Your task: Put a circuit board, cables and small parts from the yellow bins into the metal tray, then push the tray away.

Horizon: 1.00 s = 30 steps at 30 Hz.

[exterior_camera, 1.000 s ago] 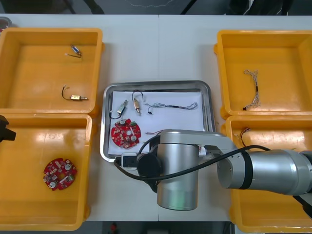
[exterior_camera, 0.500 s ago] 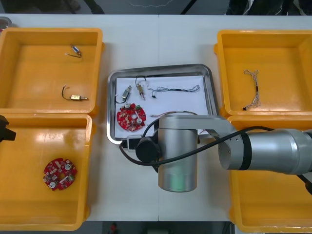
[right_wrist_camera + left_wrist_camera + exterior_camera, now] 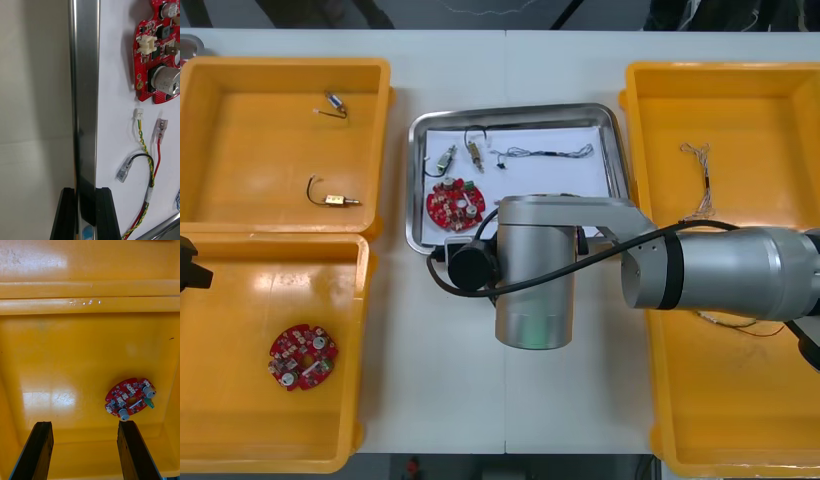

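Tray push under way: right gripper (image 3: pixel 85 195) clenched on the near rim of the metal tray (image 3: pixel 515 110).

Compared with a second earlier, the tray had slid well away from the robot and sat mostly between the two far yellow bins (image 3: pixel 285 140), dragged along by the clamped rim. Contents rode with it: circuit board (image 3: pixel 455 204), blue and white cable (image 3: pixel 545 154) and small metal parts (image 3: pixel 448 160) all inside the tray, with the red and yellow cable (image 3: pixel 148 180) just inside the gripped rim. Loading looked finished, so this read as the last step (probably only letting go and backing off remained). Left gripper (image 3: pixel 84 427) was released, fingers apart, idle over the bin left of the tray and nearer the robot, off to one side of a spare board (image 3: pixel 129 399).
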Available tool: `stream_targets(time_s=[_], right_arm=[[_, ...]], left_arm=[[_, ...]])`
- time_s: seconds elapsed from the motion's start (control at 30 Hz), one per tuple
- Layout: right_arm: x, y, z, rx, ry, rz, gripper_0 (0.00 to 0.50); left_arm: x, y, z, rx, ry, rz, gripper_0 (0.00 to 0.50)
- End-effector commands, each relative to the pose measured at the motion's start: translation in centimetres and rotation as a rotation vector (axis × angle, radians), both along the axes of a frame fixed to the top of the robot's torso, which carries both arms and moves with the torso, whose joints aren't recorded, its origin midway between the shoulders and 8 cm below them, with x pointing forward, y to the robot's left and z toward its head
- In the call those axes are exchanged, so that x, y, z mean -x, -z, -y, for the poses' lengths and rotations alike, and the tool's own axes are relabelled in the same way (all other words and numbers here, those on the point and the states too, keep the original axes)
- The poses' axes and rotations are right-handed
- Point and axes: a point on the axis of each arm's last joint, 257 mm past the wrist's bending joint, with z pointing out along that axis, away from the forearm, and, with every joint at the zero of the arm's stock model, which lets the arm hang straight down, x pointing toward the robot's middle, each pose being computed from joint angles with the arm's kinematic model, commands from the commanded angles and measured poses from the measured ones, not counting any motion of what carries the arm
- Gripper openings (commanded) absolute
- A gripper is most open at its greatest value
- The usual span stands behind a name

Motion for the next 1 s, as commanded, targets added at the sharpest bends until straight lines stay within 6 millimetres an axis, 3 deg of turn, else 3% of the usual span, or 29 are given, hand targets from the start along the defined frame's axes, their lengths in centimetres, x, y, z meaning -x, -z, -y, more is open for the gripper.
stream_targets(time_s=[0.03, 0.37, 1.0], right_arm=[[-1.7, -2.9, -2.3, 0.017, -0.051, 0.07, 0.0], [-4.6, -4.6, -3.9, 0.03, -0.024, 0.112, 0.0], [-9.3, -7.2, -4.4, 0.014, 0.011, 0.161, 0.0]], left_arm=[[0.5, -1.2, -1.6, -0.079, 0.034, 0.016, 0.5], [0.5, -1.2, -1.6, -0.079, 0.034, 0.016, 0.5], [0.5, -1.2, -1.6, -0.079, 0.034, 0.016, 0.5]])
